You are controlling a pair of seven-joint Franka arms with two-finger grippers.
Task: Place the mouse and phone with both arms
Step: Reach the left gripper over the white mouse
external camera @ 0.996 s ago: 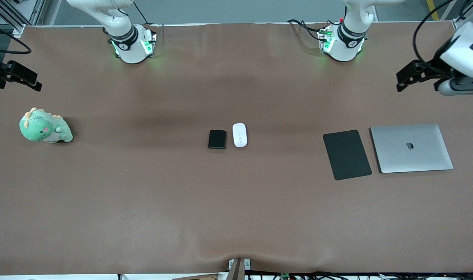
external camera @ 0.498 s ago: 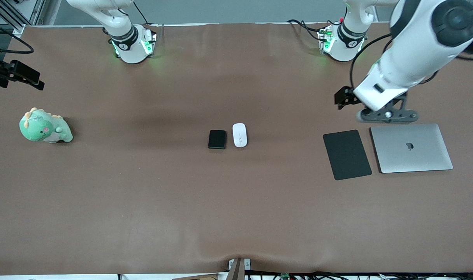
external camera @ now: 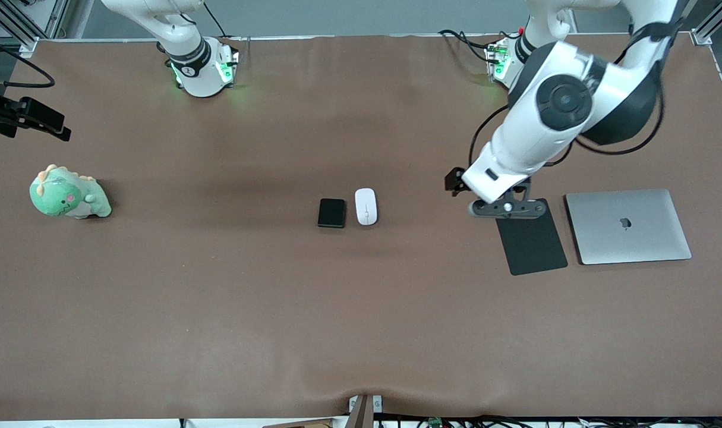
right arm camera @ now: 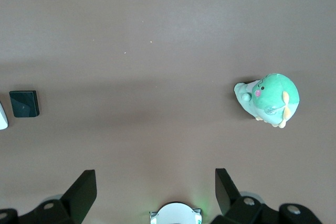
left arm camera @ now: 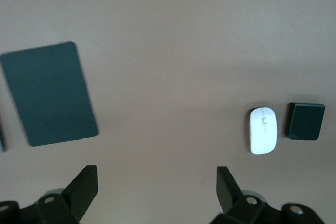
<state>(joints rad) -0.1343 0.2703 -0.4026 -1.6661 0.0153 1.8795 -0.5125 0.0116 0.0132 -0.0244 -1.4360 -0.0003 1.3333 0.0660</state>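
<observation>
The white mouse (external camera: 366, 206) and the black phone (external camera: 331, 213) lie side by side at the table's middle, the phone toward the right arm's end. Both also show in the left wrist view, mouse (left arm camera: 263, 130) and phone (left arm camera: 305, 121). My left gripper (external camera: 454, 181) is open and empty over bare table between the mouse and the black mat (external camera: 533, 241); its jaws stand wide apart (left arm camera: 156, 182). My right gripper (external camera: 56, 129) is open and empty over the table's edge at the right arm's end (right arm camera: 156, 187). The right wrist view shows the phone (right arm camera: 24, 103).
A silver closed laptop (external camera: 628, 226) lies beside the mat toward the left arm's end. A green dinosaur plush (external camera: 68, 196) sits near the right arm's end, also in the right wrist view (right arm camera: 268, 99). The arm bases stand at the table's back edge.
My left arm has swung in from the table's end, past the laptop and mat, toward the mouse. My right gripper has barely shifted. Mouse and phone have not moved.
</observation>
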